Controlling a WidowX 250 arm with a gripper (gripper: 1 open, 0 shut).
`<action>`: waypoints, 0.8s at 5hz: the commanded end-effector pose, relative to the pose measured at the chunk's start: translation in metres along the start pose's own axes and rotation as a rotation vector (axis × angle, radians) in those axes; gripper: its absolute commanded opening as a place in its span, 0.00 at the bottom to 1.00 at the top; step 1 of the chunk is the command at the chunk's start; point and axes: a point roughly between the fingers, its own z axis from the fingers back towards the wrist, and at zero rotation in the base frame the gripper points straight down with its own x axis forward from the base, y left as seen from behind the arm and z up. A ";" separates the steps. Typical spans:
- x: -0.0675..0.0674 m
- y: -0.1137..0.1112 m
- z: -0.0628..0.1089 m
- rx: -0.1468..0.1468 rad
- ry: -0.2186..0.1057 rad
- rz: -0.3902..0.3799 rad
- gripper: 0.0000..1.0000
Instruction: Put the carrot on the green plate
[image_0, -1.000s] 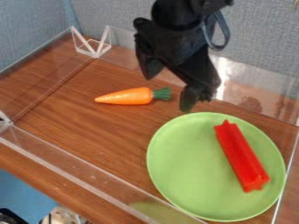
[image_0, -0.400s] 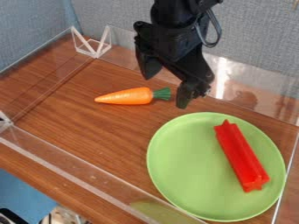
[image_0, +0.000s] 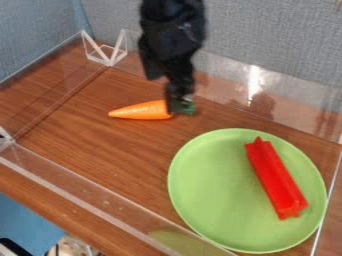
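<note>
Gripper (image_0: 178, 100) jaws open over carrot's (image_0: 142, 112) green end; carrot on bench (image_0: 80, 130), left of green plate (image_0: 214, 195).

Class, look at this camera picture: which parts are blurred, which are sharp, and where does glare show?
Camera view: the gripper and dark arm are smeared by motion blur; the carrot and green plate are sharper; pale glare streaks the clear wall behind.

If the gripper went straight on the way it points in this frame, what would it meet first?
The gripper points steeply down with open jaws, right over the green-topped end of the carrot. Going on, it would probably meet that end first, or the wooden table right beside it; one view leaves depth unclear.
</note>
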 end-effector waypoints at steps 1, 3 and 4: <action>0.003 0.035 -0.003 0.002 -0.050 -0.130 1.00; 0.017 0.037 -0.045 -0.044 -0.038 -0.216 1.00; 0.025 0.034 -0.064 -0.069 -0.024 -0.225 1.00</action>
